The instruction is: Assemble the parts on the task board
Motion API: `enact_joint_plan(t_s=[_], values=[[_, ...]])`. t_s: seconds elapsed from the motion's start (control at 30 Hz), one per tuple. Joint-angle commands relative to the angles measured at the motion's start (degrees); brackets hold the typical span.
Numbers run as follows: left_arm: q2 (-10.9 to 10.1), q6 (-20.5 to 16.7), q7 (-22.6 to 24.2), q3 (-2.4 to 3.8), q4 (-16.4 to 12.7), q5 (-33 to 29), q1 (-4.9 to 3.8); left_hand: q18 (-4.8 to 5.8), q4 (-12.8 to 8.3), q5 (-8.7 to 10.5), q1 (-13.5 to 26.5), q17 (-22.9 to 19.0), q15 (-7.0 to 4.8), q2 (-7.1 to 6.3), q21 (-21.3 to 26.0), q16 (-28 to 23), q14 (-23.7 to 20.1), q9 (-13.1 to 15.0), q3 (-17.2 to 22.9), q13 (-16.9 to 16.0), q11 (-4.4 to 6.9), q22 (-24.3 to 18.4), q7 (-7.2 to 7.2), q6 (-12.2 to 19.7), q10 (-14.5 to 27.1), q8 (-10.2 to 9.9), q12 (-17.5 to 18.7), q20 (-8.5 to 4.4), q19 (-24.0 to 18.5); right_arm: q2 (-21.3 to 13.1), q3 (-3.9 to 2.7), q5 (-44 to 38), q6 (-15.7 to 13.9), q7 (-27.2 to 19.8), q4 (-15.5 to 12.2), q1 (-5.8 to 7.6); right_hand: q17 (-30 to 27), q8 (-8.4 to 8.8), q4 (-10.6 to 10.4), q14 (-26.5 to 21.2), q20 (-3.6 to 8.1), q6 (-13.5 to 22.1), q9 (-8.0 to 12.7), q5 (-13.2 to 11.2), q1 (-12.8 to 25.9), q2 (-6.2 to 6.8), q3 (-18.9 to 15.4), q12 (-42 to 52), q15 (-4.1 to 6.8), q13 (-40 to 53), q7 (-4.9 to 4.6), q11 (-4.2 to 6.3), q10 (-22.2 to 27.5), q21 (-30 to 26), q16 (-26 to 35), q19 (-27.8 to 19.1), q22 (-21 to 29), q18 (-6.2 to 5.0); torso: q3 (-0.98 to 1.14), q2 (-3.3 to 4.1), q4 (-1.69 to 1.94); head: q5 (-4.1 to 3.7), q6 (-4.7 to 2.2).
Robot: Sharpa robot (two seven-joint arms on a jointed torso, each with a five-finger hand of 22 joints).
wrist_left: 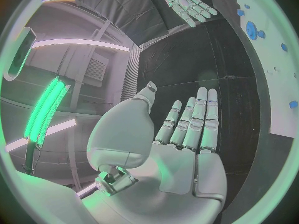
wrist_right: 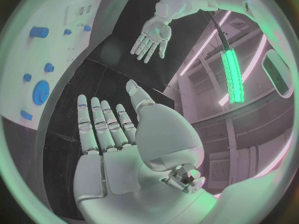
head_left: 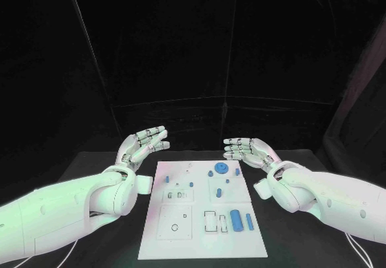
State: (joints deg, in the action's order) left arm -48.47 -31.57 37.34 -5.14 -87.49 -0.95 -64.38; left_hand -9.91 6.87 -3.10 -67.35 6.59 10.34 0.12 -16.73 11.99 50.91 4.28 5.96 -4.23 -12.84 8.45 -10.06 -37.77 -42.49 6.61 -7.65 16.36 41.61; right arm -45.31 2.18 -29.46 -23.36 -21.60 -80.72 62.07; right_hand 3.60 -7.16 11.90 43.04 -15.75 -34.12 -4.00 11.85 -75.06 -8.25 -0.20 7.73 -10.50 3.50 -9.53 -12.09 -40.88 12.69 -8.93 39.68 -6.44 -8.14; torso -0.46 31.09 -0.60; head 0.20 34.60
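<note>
No readable text anywhere here: the task board (head_left: pixel 161 245) carries only dark outlines and cut-out shapes, no letters or numbers that can be made out, and the blue parts (head_left: pixel 236 219) on it bear no markings.

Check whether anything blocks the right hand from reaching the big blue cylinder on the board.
Nothing visible does. The right hand hovers open beyond the task board; the big blue cylinder lies exposed near the front edge.

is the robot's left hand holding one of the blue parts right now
No. In the left wrist view the left hand lies flat with fingers straight and nothing in it, beside the task board.
</note>
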Motion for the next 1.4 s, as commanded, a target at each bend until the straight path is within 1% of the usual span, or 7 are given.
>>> enact_joint_plan(t_s=[0.03, 0.13, 0.3, 0.57, 1.03, 1.13, 1.4], values=[[-0.2, 2.2, 1.3, 0.06, -0.7, 2.0, -0.17, -0.73, -0.6, 0.07, -0.8, 0.6, -1.30, 0.17, -2.2, 1.4, 4.4, 0.4, -0.1, -0.1, 0.90, 0.6, -4.01, -5.0, -4.4, 1.1, -0.9, -0.89, 5.5, -0.2, -0.10, -16.7, 1.3, 1.7, 0.8, 0.70, 0.1, -1.86, 4.6, 17.1, 2.36, -16.5, -0.1, 0.1, -2.3, 0.05, 2.5, 0.6, 3.31, 0.0, -3.13, 2.30, -16.6, 5.3, -1.3, 11.7, -1.4, -2.35, -0.04, 1.14, 0.68, -0.55, -0.50], [-0.5, 2.7, 0.9, 0.06, -1.3, 3.0, -0.20, -0.79, -1.1, 0.22, -1.2, 1.4, -2.45, 0.48, -3.8, 2.2, 8.1, 0.5, -0.4, 0.0, 1.88, 0.9, -3.41, -8.9, -7.5, 1.7, -1.4, -2.23, 9.9, -0.2, -0.21, -23.0, 1.6, 3.4, 1.4, 1.34, 0.4, -1.36, 4.7, 20.8, 3.64, -18.0, 0.2, 0.5, -2.6, 0.49, 3.5, -0.1, 4.43, 0.0, -2.74, 3.00, -18.8, 7.0, -1.5, 14.0, -2.0, -2.34, -0.03, 1.95, 0.97, -0.68, -0.83], [-1.3, 4.0, 0.0, 0.08, -3.1, 4.0, -0.23, -0.73, -1.8, 0.20, -1.5, 3.3, -4.08, 1.06, -5.5, 3.2, 13.3, 0.1, -0.8, 0.1, 3.07, 1.0, -2.79, -11.5, -12.0, 1.6, -1.7, -3.96, 15.3, 0.4, -0.37, -34.6, 2.1, 8.3, 2.0, 3.43, 1.9, -1.32, 4.6, 29.9, 6.94, -21.5, 0.1, 0.3, -2.9, 1.73, 4.4, -0.5, 7.51, 0.2, -1.46, 4.87, -23.9, 13.7, -4.0, 20.4, -5.3, -2.21, 0.04, 3.53, 1.26, -1.23, -1.36], [-2.9, 5.3, -0.7, 0.11, -7.1, 4.3, -0.43, -0.63, -2.3, 0.21, -1.8, 4.0, -4.27, 1.31, -5.6, 2.9, 13.9, -0.1, -1.0, 0.2, 3.28, 0.9, -2.61, -12.1, -12.9, 1.4, -1.3, -4.27, 16.1, 3.2, -0.48, -52.6, 6.0, 18.6, 3.9, 6.31, 6.4, 0.52, 4.4, 41.5, 9.94, -23.9, 0.2, -0.5, -1.3, 3.55, 5.4, -3.4, 10.21, 0.2, -0.18, 6.58, -27.2, 24.7, -8.7, 25.0, -11.6, -2.29, -0.25, 6.12, 1.75, -2.12, -1.68], [-3.1, 7.0, -0.8, 0.12, -8.9, 3.0, -0.51, -0.59, -2.3, 0.21, -1.6, 4.2, -4.26, 1.42, -5.5, 2.6, 13.8, -0.1, -1.2, 0.3, 3.30, 0.7, -2.63, -12.5, -13.4, 1.4, -1.2, -4.31, 16.2, 8.1, -0.57, -66.5, 8.9, 25.1, 7.6, 7.54, 19.8, 3.39, 4.2, 43.0, 10.46, -24.7, 0.2, -0.1, 1.7, 5.60, 9.4, -4.0, 10.92, 0.3, 0.49, 7.21, -26.9, 38.1, -26.2, 26.3, -20.4, -2.15, -0.45, 9.46, 2.60, -2.94, -2.25], [-3.1, 7.0, -0.8, 0.12, -8.9, 3.0, -0.52, -0.58, -2.3, 0.22, -1.6, 4.2, -4.26, 1.44, -5.5, 2.6, 13.8, -0.1, -1.2, 0.3, 3.29, 0.7, -2.64, -12.5, -13.4, 1.3, -1.2, -4.31, 16.2, 8.5, -0.57, -67.0, 9.5, 25.3, 8.0, 7.69, 25.4, 3.42, 4.1, 42.6, 10.27, -24.5, 0.2, -0.1, 2.3, 6.00, 10.5, -3.9, 10.77, 0.3, 0.44, 7.15, -26.3, 44.7, -32.6, 28.2, -28.3, -1.15, -0.52, 9.89, 2.77, -2.97, -2.28], [-3.0, 6.8, -0.7, 0.13, -8.7, 2.2, -0.52, -0.58, -2.3, 0.21, -1.5, 4.4, -4.26, 1.49, -5.4, 2.5, 14.0, -0.2, -1.3, 0.3, 3.24, 0.7, -2.72, -12.5, -13.4, 1.2, -0.9, -4.32, 16.3, 9.2, -0.58, -66.4, 11.6, 25.1, 8.5, 7.90, 30.4, 3.45, 3.6, 41.9, 9.93, -23.9, 0.2, -0.6, 3.2, 6.50, 11.3, -4.1, 10.52, 0.3, 0.40, 6.77, -24.9, 48.5, -37.7, 28.5, -32.9, -0.64, -0.63, 10.52, 3.13, -3.06, -2.30]])
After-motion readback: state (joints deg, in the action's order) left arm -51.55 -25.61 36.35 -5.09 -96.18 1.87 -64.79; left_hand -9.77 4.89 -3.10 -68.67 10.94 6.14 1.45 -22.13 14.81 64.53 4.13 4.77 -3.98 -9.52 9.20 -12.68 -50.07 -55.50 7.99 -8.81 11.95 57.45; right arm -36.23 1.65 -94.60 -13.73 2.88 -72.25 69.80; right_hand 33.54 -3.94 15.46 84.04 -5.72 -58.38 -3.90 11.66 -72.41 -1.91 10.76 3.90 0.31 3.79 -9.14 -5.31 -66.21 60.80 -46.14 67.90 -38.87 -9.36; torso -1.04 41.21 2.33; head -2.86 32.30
